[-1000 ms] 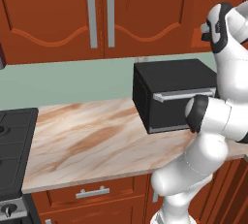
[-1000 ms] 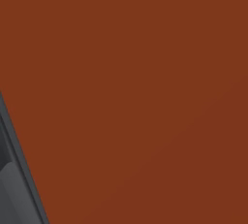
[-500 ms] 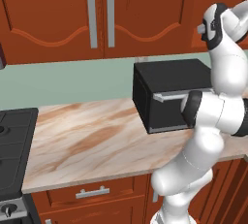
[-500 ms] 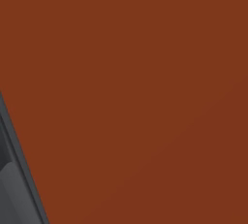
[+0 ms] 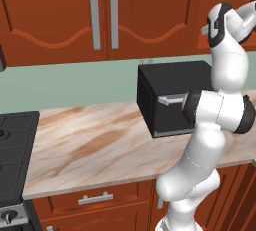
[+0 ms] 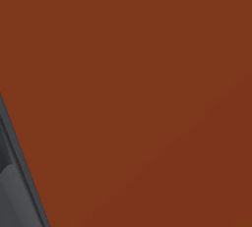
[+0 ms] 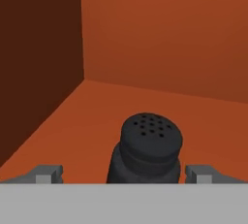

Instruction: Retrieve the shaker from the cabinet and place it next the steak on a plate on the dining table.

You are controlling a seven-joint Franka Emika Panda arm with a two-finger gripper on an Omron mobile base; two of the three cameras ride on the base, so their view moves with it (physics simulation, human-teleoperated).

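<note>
Reddish-brown wood runs across the top of the left base view, where the cabinet (image 5: 107,17) hangs above a pale green wall, two of its curved-panel doors shut, their grey vertical handles side by side. Below the cabinet lies a beige-and-pink marbled counter (image 5: 95,147), with a drawer front and its grey handle under the front edge. A black microwave (image 5: 167,97) stands on the counter, below and to the right of the cabinet's handles; a dark stove (image 5: 15,150) borders the counter on the far left. The white arm (image 5: 215,130) rises in front of the microwave and reaches up to the cabinet's right end, where its wrist leaves the picture. In the right base view a flat reddish-brown panel (image 6: 138,83) covers nearly everything, with a grey strip at the lower left.

Inside the cabinet, the hand view shows an orange-brown shelf floor, a back wall and a darker side wall meeting in a corner. The shaker (image 7: 147,149) stands upright on that floor, well short of the corner, its domed black top pierced with small holes. The gripper (image 7: 125,173) is spread to its widest, one tip on each side of the shaker and clear of it, holding nothing.
</note>
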